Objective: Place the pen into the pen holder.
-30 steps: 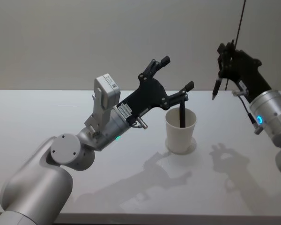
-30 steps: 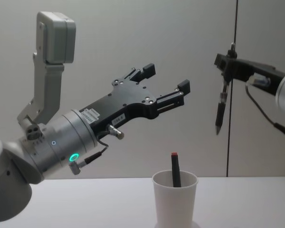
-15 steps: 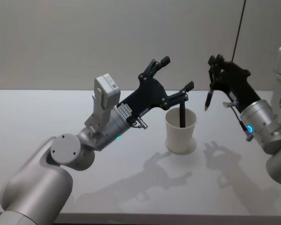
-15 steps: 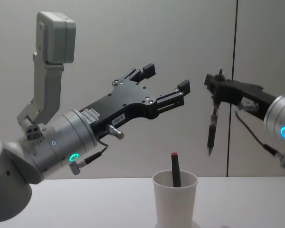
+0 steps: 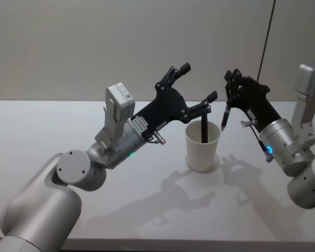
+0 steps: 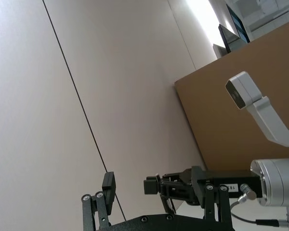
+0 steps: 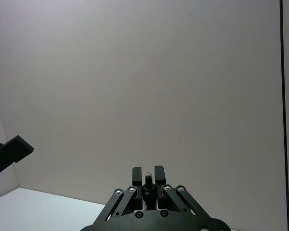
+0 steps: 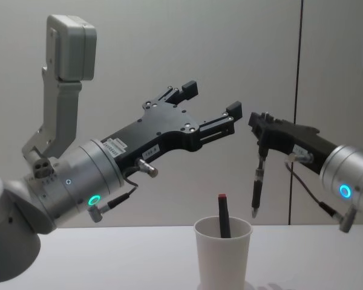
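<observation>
Table [image 5: 52,136]: smooth, matt white, with soft grey shadows of the arms lying across the near part.
Left arm [image 5: 68,178]: rounded pale-grey shells at the near left, a small green light at the wrist; a boxy grey camera block sits on a bracket above it.
Left gripper [image 5: 197,86]: flat black plates with visible screw heads and thin linkage bars, raised above and just left of the cup. Its fingers stand spread apart with nothing between them. A small white label is stuck on its body, the print too small to read.
Pen holder [image 5: 202,148]: a plain white paper cup with a rolled rim, tapering slightly toward its base, upright on the table about mid-scene, no printing on it.
Pen in cup [image 8: 223,215]: a dark stick with a red top already stands inside, leaning against the wall, its end above the rim.
Right gripper [image 5: 231,83]: black and ribbed, on a polished metal wrist with a blue ring light, reaching in from the right. Its fingers are pinched closed on the top of the pen.
Pen [image 8: 256,188]: slim, dark, with a pale tip; it hangs nearly upright, tip down, just above the cup's right rim and not inside it.
Wall [image 5: 94,47]: plain grey behind, with one thin dark vertical seam at the far right.
</observation>
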